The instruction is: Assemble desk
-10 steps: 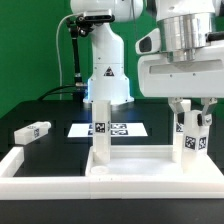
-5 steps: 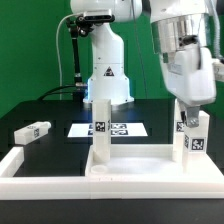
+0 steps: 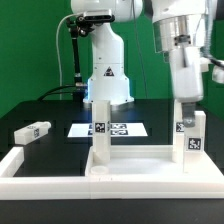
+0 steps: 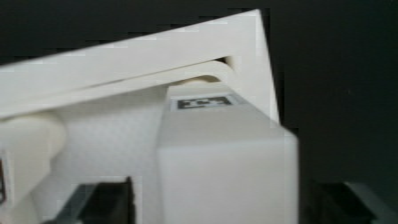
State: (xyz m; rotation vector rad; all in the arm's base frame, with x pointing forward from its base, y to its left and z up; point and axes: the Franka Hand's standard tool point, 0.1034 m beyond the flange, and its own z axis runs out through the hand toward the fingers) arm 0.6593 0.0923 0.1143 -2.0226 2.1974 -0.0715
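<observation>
The desk panel (image 3: 140, 152) lies flat at the front of the table, rim up. Three white leg posts stand upright on it: one towards the exterior view's left (image 3: 100, 140) and two on the right (image 3: 188, 138), one behind the other. My gripper (image 3: 188, 106) comes straight down on the top of a right leg post and is open around it. In the wrist view that leg (image 4: 222, 160) is in the space between my dark fingers (image 4: 103, 205), with my gripper (image 4: 222, 205) over the panel (image 4: 125, 70). A fourth leg post (image 3: 32, 131) lies loose at the left.
The long low white border rail (image 3: 40, 183) runs along the front and up the left side, with the panel against it. The marker board (image 3: 118, 129) lies flat behind the panel. The robot's white base (image 3: 108, 75) stands at the back.
My hand has turned about its vertical axis over a right leg post, from broadside to narrow in the exterior view. The leg's tags have shifted slightly with it. The leg stays in the same corner.
</observation>
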